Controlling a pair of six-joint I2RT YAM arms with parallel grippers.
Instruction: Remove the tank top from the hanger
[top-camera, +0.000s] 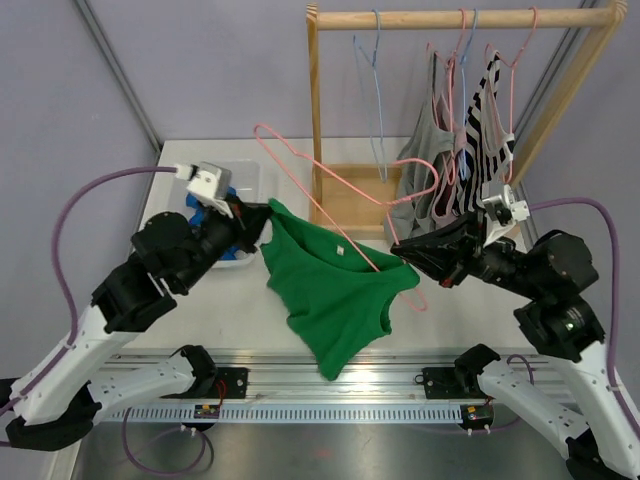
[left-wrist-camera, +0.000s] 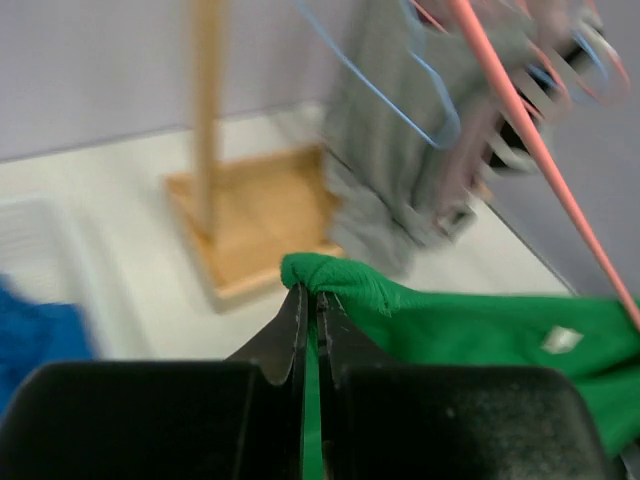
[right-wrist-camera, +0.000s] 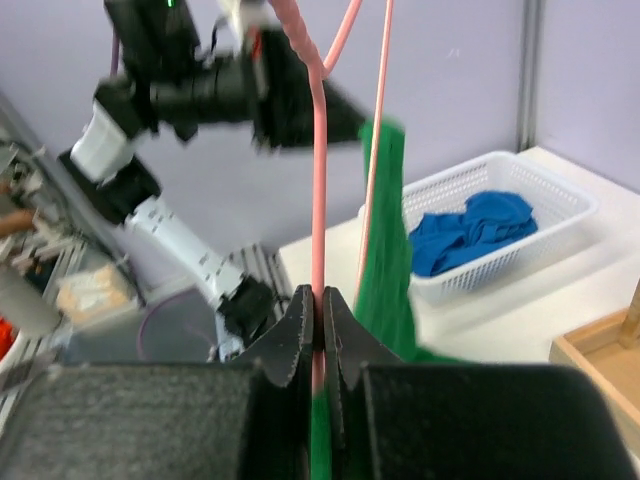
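A green tank top (top-camera: 335, 290) hangs in the air between my two arms, still draped partly over a pink wire hanger (top-camera: 310, 165). My left gripper (top-camera: 262, 222) is shut on the top's left shoulder strap; in the left wrist view (left-wrist-camera: 312, 300) green cloth (left-wrist-camera: 470, 330) bunches at the fingertips. My right gripper (top-camera: 400, 250) is shut on the pink hanger's wire at the top's right side; in the right wrist view (right-wrist-camera: 320, 300) the pink wire (right-wrist-camera: 318, 180) runs between the jaws, with the green cloth (right-wrist-camera: 385, 250) just behind.
A wooden clothes rack (top-camera: 460, 20) stands at the back right with a blue hanger (top-camera: 380, 90), a grey top (top-camera: 425, 170) and a striped top (top-camera: 485, 120). A white basket (top-camera: 245, 185) holding blue cloth (right-wrist-camera: 470, 230) sits behind my left arm.
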